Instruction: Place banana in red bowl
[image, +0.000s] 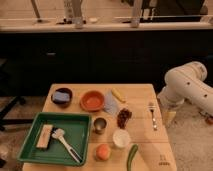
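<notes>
The banana (118, 95) is a small pale-yellow curved piece lying on the wooden table (142, 97), just right of the red bowl (92, 100). The bowl is round and orange-red, stands near the table's back middle, and looks empty. My white arm (187, 85) reaches in from the right. My gripper (168, 116) hangs at the arm's lower end, beside the table's right edge. It is well to the right of the banana and holds nothing that I can see.
A dark bowl with blue contents (61, 96) stands left of the red bowl. A green tray (31, 131) holds a brush and a block. Also on the table are a grey packet (111, 104), dark grapes (123, 117), a fork (152, 116), a metal cup (100, 125), a white cup (121, 138), an orange fruit (103, 151) and a green cucumber (132, 156).
</notes>
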